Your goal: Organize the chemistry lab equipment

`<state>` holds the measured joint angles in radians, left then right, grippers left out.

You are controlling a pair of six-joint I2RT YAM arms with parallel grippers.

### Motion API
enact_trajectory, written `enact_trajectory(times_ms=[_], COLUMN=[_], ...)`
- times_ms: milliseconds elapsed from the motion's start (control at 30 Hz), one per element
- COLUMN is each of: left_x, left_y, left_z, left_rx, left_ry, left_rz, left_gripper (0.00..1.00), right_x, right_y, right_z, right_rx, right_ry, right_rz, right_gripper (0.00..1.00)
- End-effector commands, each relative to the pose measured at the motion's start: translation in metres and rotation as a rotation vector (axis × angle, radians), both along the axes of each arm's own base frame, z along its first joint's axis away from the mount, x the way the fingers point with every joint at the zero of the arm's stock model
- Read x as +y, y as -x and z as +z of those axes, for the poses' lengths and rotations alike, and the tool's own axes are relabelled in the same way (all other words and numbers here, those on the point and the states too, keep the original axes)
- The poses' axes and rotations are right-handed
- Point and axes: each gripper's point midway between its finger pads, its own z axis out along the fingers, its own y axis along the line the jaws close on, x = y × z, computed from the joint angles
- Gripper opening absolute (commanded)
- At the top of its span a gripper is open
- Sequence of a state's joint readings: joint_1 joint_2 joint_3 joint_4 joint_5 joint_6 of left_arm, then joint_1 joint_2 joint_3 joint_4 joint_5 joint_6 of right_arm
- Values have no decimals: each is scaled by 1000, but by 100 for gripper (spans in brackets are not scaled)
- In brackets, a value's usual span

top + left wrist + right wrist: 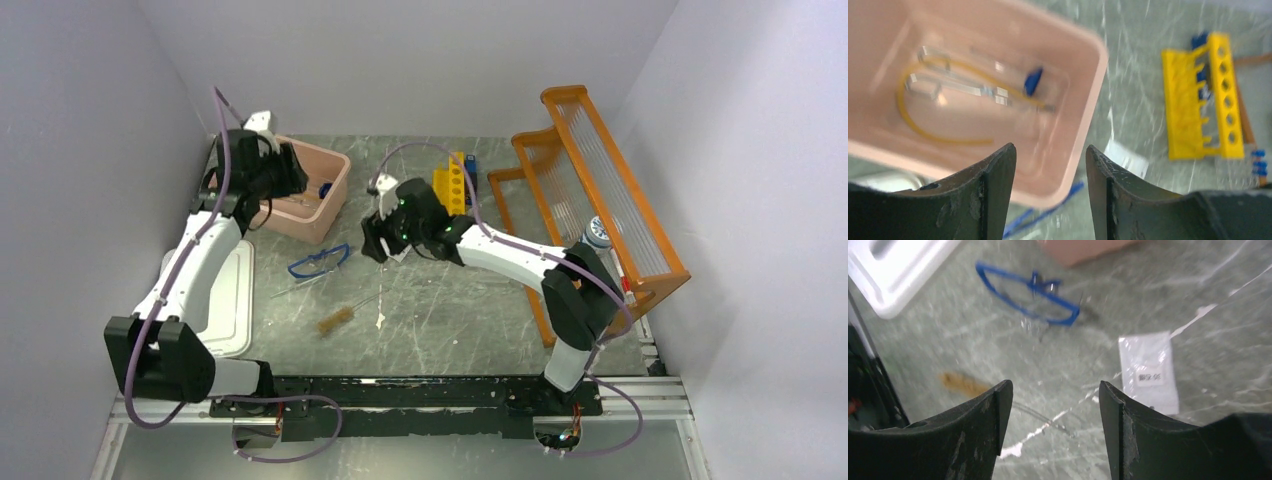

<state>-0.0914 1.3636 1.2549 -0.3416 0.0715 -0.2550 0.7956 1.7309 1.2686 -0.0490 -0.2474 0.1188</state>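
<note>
1. One pair of goggles (320,262) lies flat on the table (450,320), just in front of the tub (305,190).
2. One brush (335,320) lies nearer the arms' bases, apart from the goggles, with its wire stem pointing toward the table's middle.
3. One white packet (1148,370) lies flat on the table, right of the goggles in the right wrist view and below the right gripper (1055,385).
4. The tub holds one loop of amber tubing (903,110), one pair of scissors (965,87) lying across the loop, and one small blue piece (1033,81). The blur hides any finer contents.
5. A few blue caps (1259,160) sit just beside the yellow rack (450,185); they are too blurred to count.
6. The left gripper (1050,150) hangs over the tub's near rim with its jaws spread and nothing between them.
7. The right gripper hovers above the middle of the table, jaws spread wide, gripping nothing and clear of the packet.
8. One white lid (225,300) lies on the table left of the goggles, beside the left arm.
9. One orange rack (600,190) stands at the table's right edge, with one blue-capped bottle (597,232) on it.
</note>
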Motion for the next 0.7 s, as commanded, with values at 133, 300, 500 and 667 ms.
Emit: enact_trajectory(times_ms=[133,300,500,667], left_x=[5,20,18,13], left_y=[63,71,72,73], left_z=[-47,-28,-16,-14], left_rx=[174,134,105,102], left_ry=[56,20,48,74], left_rz=[75,138,144,130], left_gripper=[57,57,57,56], right_x=[-4,0,4,7], right_y=[49,64,80,91], right_z=[-94,-124,-137,-149], right_rx=[-21,-66,-128,-123], right_ry=[249,329,323,337], right_rz=[342,459,571,626], right_gripper=[66,65,65,57])
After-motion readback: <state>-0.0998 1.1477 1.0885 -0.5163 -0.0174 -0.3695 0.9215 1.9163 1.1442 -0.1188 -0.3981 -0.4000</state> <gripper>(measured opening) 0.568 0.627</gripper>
